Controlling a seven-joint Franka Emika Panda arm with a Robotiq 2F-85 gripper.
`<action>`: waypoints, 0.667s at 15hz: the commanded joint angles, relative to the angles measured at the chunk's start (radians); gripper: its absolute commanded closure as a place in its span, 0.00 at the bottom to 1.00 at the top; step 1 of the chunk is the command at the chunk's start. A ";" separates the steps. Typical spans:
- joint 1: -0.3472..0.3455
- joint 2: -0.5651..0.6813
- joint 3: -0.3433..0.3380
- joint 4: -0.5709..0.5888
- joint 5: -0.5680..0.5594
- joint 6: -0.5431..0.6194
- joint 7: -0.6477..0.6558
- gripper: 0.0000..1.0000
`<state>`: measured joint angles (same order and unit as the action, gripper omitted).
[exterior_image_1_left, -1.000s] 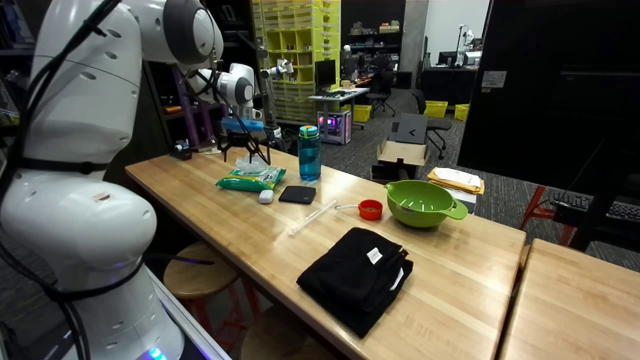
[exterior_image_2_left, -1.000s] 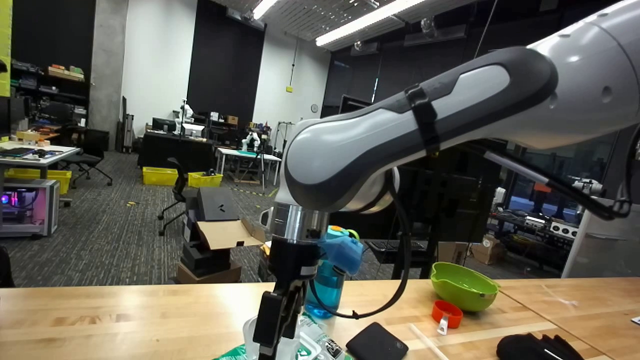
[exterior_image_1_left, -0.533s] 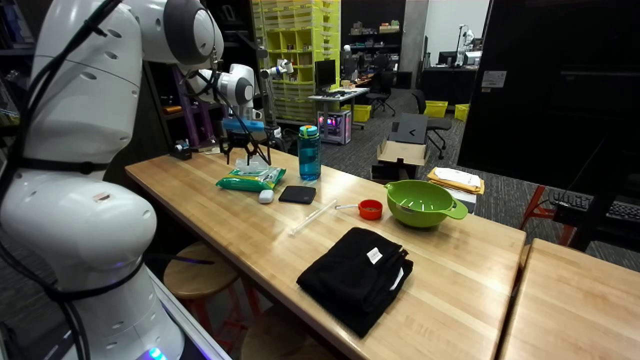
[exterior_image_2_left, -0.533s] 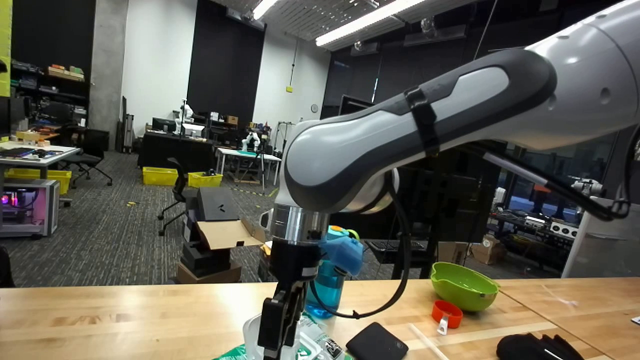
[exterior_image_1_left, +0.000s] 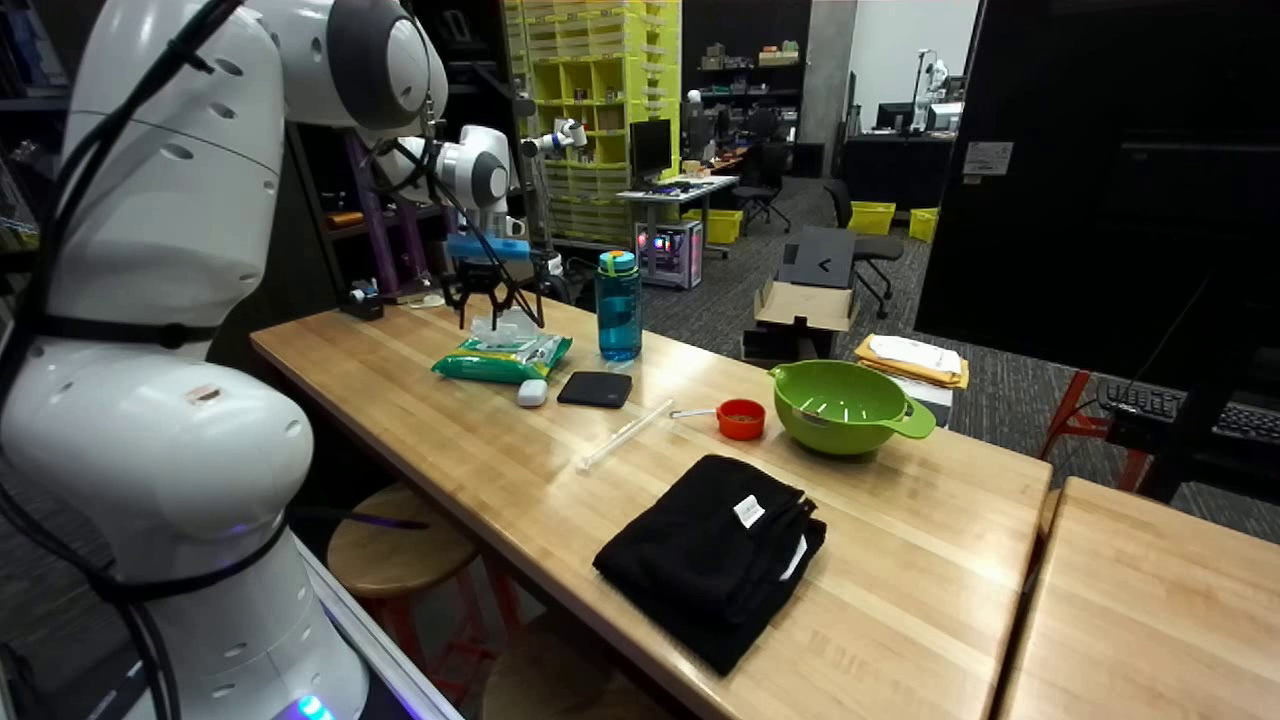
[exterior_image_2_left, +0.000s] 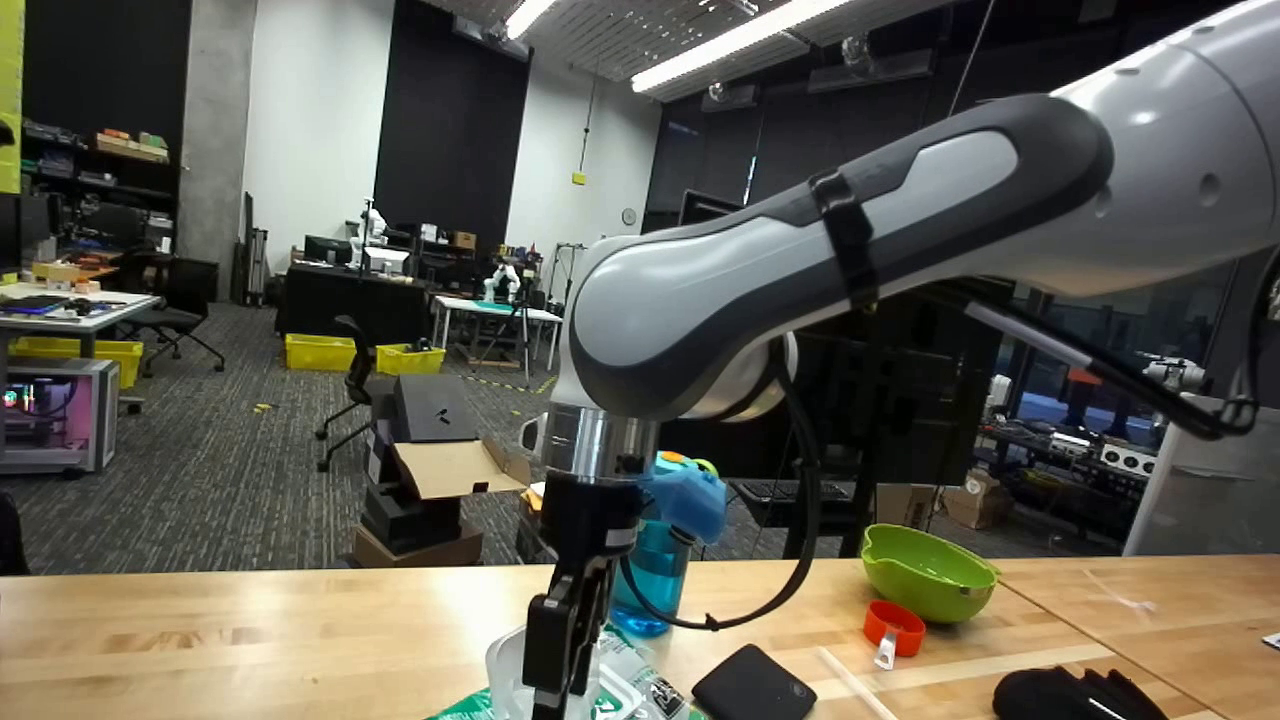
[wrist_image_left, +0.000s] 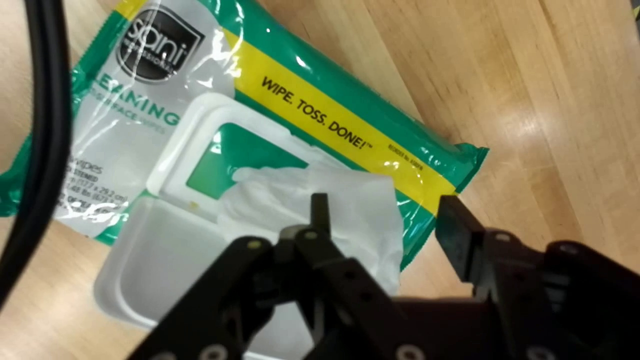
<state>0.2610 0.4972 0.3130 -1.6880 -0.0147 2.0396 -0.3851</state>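
My gripper (wrist_image_left: 385, 220) is open and empty, pointing down over a green, silver and yellow wipes pack (wrist_image_left: 330, 125) on the wooden table. The pack's white lid (wrist_image_left: 170, 255) is flipped open. A crumpled white wipe (wrist_image_left: 360, 210) sticks out of the opening. In the wrist view, one finger overlaps the wipe and the other lies past its edge; I cannot tell whether either touches it. In an exterior view the gripper (exterior_image_1_left: 480, 318) is just above the pack (exterior_image_1_left: 475, 366). In an exterior view the gripper (exterior_image_2_left: 563, 690) partly hides the pack (exterior_image_2_left: 640, 665).
A blue bottle (exterior_image_1_left: 619, 315) stands just beside the pack. Near it lie a small white case (exterior_image_1_left: 532, 393) and a flat black item (exterior_image_1_left: 595, 390). Further along are a clear tube (exterior_image_1_left: 625, 437), a red cup (exterior_image_1_left: 740, 425), a green bowl (exterior_image_1_left: 840, 412) and folded black cloth (exterior_image_1_left: 705, 570).
The gripper's fingers look a little closer together. The pack, wipe and other objects stay in place.
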 joint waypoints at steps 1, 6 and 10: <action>0.013 0.005 -0.008 0.022 -0.017 -0.023 -0.008 0.72; 0.013 0.002 -0.009 0.018 -0.019 -0.018 -0.008 1.00; 0.012 0.000 -0.009 0.016 -0.019 -0.017 -0.009 1.00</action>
<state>0.2609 0.4972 0.3119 -1.6870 -0.0161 2.0393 -0.3860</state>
